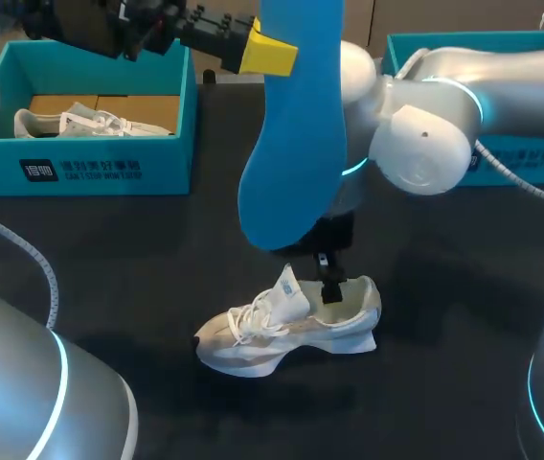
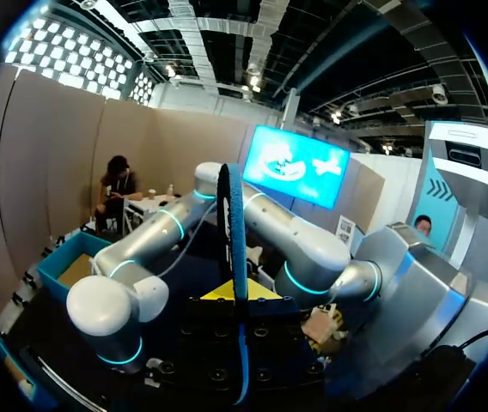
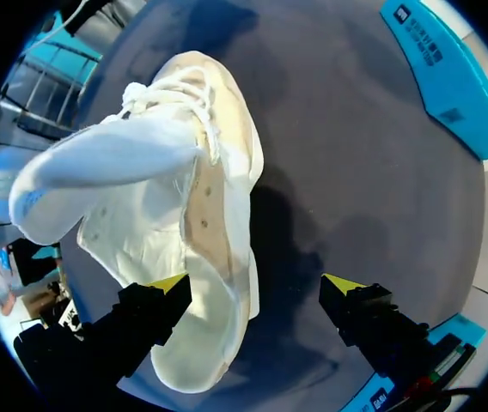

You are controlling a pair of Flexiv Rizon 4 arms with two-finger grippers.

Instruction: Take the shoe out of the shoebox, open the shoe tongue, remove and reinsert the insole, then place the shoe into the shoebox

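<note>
My left gripper (image 1: 264,50) is raised high over the table and is shut on the blue insole (image 1: 286,144), which hangs down from it. In the left wrist view the insole (image 2: 234,223) stands edge-on between the yellow tips of the gripper (image 2: 240,296). The white shoe (image 1: 286,328) lies on its sole on the dark table, its tongue (image 1: 291,287) pulled up. My right gripper (image 1: 330,287) is at the shoe's heel opening. In the right wrist view this gripper (image 3: 257,283) is open. One finger (image 3: 145,313) is over the inside of the shoe (image 3: 197,215), the other stands outside its wall.
A teal shoebox (image 1: 90,172) stands at the back left with a second white shoe (image 1: 80,123) inside. Another teal box (image 1: 521,153) sits at the back right, partly behind my right arm (image 1: 425,134).
</note>
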